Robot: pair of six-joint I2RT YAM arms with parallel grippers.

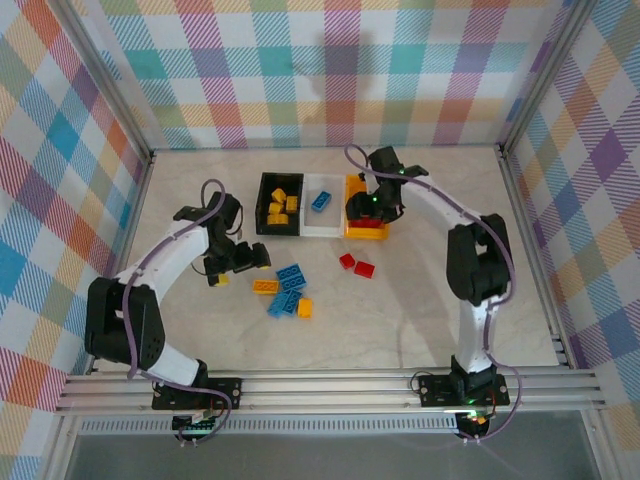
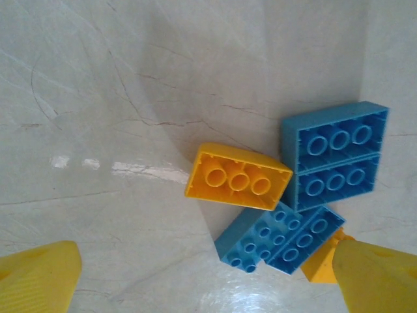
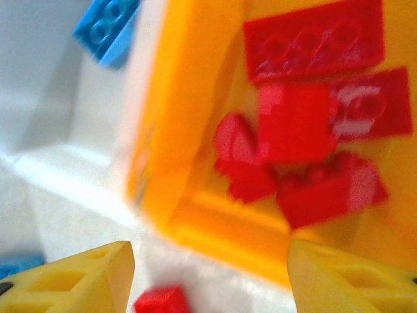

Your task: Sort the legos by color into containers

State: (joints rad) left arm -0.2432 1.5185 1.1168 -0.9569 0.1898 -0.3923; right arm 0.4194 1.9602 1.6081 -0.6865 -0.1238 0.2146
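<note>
The black bin point(image 1: 264, 205) holds several yellow bricks point(image 1: 281, 203). A blue brick point(image 1: 321, 200) lies in the white bin point(image 1: 322, 222). Red bricks point(image 3: 306, 124) fill the yellow-orange bin point(image 1: 352, 229), whose wall point(image 3: 176, 130) is blurred in the right wrist view. My right gripper point(image 1: 365, 207) point(image 3: 208, 280) hangs open over that bin's near edge, holding nothing. My left gripper point(image 1: 243, 259) point(image 2: 208, 287) is open and empty just left of the loose pile. That pile has an upside-down yellow brick point(image 2: 238, 184) point(image 1: 265, 286), blue bricks point(image 2: 335, 153) point(image 2: 280, 238) point(image 1: 291, 275) and an orange brick point(image 2: 318, 259) point(image 1: 305, 307).
Two red bricks point(image 1: 347, 261) point(image 1: 364, 268) lie on the table in front of the yellow-orange bin; one red brick point(image 3: 161, 301) shows between my right fingers. Checked walls and metal rails enclose the table. Bare marble surface lies at the front and right.
</note>
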